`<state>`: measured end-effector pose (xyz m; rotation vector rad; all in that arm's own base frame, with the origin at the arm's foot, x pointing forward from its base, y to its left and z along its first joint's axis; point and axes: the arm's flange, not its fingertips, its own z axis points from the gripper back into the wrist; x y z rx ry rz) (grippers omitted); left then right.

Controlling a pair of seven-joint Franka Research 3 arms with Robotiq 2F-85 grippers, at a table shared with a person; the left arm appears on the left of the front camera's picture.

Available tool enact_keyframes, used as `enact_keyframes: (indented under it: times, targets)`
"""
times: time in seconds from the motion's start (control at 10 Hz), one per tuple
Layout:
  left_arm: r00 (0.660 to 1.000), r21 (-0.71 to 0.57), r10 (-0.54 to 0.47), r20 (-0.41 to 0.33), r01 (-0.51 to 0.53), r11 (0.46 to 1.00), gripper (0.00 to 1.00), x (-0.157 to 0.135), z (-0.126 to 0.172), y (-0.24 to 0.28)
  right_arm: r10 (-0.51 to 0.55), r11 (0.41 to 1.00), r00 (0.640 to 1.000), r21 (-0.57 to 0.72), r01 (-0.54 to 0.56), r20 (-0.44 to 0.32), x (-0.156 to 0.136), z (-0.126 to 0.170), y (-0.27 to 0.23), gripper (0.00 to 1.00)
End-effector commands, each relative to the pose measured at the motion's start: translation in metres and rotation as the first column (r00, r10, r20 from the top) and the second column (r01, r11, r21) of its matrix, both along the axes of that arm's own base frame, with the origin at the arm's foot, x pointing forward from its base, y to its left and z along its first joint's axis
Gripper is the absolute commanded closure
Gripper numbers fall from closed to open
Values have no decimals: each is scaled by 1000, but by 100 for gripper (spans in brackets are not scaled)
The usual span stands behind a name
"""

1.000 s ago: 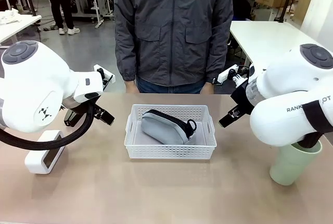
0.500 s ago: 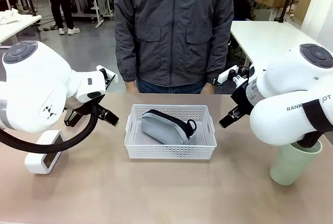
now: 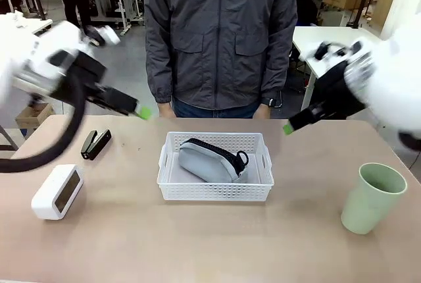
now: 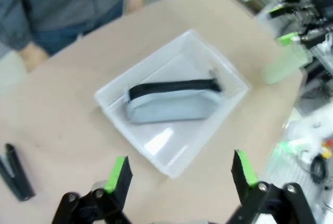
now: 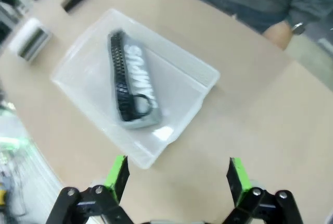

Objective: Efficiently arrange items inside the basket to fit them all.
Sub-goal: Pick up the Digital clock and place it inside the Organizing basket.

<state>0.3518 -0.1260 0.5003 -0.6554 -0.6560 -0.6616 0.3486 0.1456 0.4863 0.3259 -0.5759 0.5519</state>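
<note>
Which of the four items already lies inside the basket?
The grey zip pouch: it lies inside the white basket, while the black stapler, the white boxy device and the green cup sit outside it on the table.

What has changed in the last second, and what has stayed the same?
The left gripper and the right gripper, both open and empty, rose quickly from the table, uncovering the stapler, and now look down at the basket. Nothing was grasped or released. The pouch in the basket, the white device and the cup did not move.
</note>
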Motion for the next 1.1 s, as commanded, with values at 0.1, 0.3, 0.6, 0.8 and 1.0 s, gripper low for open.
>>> enact_keyframes:
  times: [0.1, 0.3, 0.6, 0.8, 1.0]
  targets:
    - [998, -212, 34, 51, -22, 977, 0, -82, 18, 105, -221, 933, 975, 297, 203, 31, -66, 60, -68, 0]
    - [982, -314, 185, 34, -166, 935, 0, -116, 19, 168, -254, 864, 967, 455, 214, 26, -110, 71, -119, 0]
    - [941, -522, 337, -30, -302, 797, 0, -155, -20, 255, -297, 720, 952, 638, 275, -75, -141, 47, -205, 0]
    - [916, -627, 383, -118, -368, 687, 0, -164, -56, 287, -241, 664, 951, 681, 308, -195, -144, 8, -248, 0]
    - [916, -700, 360, -179, -376, 607, 0, -153, -89, 289, -183, 555, 946, 766, 324, -268, -138, -37, -290, 0]
